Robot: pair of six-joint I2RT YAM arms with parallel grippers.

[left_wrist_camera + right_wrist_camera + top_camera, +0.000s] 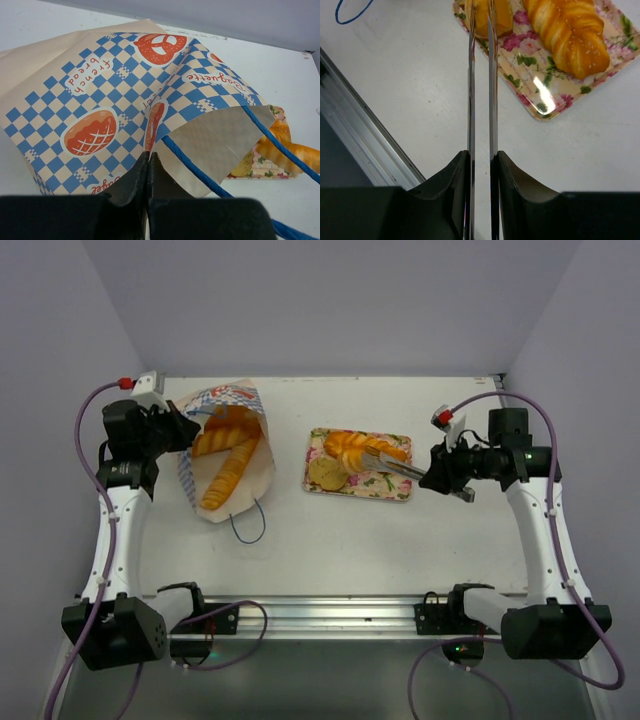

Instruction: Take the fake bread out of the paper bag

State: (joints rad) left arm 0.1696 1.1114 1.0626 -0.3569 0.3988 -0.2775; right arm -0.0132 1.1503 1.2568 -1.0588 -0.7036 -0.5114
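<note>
The paper bag (262, 468) lies on its side at the left, mouth toward the near side, with long orange breads (228, 458) showing inside. My left gripper (190, 427) is shut on the bag's edge; in the left wrist view its jaws (149, 157) pinch the checkered paper (100, 85) next to a blue cord handle (190, 167). My right gripper (435, 475) is shut on metal tongs (395, 468). The tong tips (481, 100) hold an orange bread (495, 17) over the floral tray (540, 100). A braided loaf (570, 30) and a round bun (322, 472) lie on the tray.
The floral tray (398, 492) sits mid-table, right of the bag. A blue cord handle loop (248, 525) lies on the table near the bag's mouth. A metal rail (320, 612) runs along the near edge. Grey walls enclose the far and side edges.
</note>
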